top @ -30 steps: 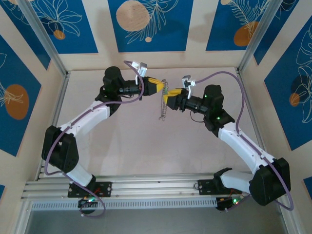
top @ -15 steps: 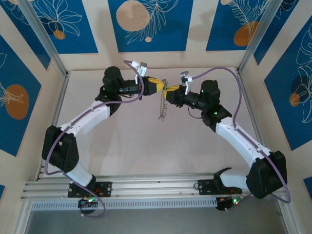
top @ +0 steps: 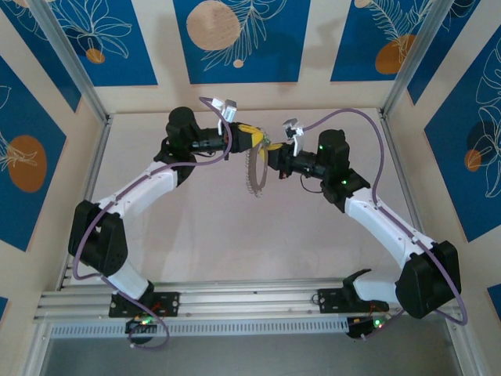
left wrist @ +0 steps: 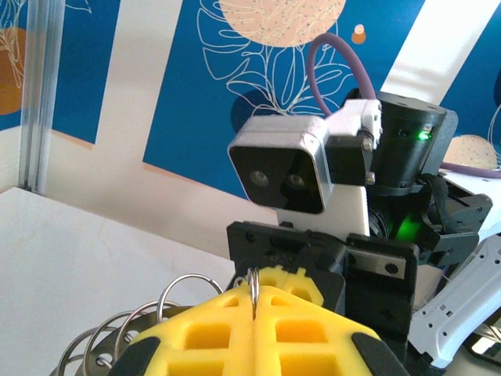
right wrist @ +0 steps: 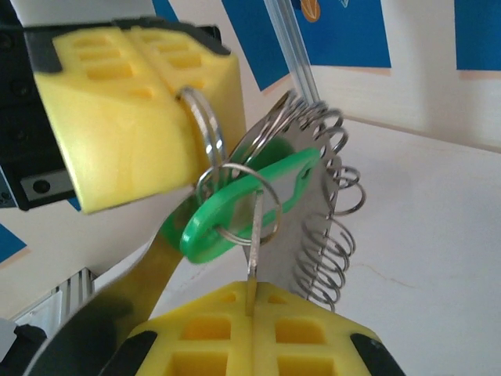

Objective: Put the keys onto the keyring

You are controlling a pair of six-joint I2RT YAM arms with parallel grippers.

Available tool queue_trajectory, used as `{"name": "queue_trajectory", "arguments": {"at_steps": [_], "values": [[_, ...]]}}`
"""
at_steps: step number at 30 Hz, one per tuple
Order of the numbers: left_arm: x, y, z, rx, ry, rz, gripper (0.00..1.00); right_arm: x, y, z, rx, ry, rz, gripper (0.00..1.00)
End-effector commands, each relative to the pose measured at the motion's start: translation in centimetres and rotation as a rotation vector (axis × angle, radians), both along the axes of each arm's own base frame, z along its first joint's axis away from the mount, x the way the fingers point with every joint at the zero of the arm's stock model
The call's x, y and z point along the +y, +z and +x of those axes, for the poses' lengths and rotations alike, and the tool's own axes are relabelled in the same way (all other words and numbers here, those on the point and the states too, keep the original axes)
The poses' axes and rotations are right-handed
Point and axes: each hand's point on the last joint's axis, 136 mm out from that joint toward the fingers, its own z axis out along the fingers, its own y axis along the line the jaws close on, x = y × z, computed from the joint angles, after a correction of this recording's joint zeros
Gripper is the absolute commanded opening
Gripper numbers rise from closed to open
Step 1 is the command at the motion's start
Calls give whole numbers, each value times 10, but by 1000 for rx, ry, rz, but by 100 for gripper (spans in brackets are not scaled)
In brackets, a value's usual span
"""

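Observation:
Both grippers meet in mid-air above the far middle of the table. My left gripper (top: 257, 141) is shut on a thin split ring (left wrist: 253, 278) of the keyring. The keyring's grey coil (top: 252, 176) hangs below in a curve. In the right wrist view the coil (right wrist: 329, 211) sits beside the key's green head (right wrist: 250, 204), which has a small ring (right wrist: 235, 205) threaded through it. My right gripper (right wrist: 250, 301) is shut on a thin metal strip seen edge-on, apparently the key's shank (right wrist: 252, 258). That strip rises through the small ring. The left fingers (right wrist: 125, 117) are just above it.
The pale table (top: 235, 235) is bounded by aluminium rails on the left (top: 86, 172) and right (top: 403, 172), with blue patterned walls behind. The right arm's wrist camera (left wrist: 286, 168) faces my left gripper at close range. A purple cable (top: 352, 117) arcs over the right arm.
The right gripper has moved left up to the left gripper and shut. The hanging coil has swung left and now curves instead of hanging straight.

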Motion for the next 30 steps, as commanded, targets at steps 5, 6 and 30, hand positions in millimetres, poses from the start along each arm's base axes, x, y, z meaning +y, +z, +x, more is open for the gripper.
{"name": "queue_trajectory", "arguments": {"at_steps": [5,6,30], "values": [[3,33,-6,-97,37,-56,0,20,2,-20,-26,113,-22,0],[4,33,-5,-97,39,-55,0,21,2,-20,-28,117,-24,0],[9,34,-4,-80,82,-133,0,-30,5,-26,93,0,-17,38]]}}
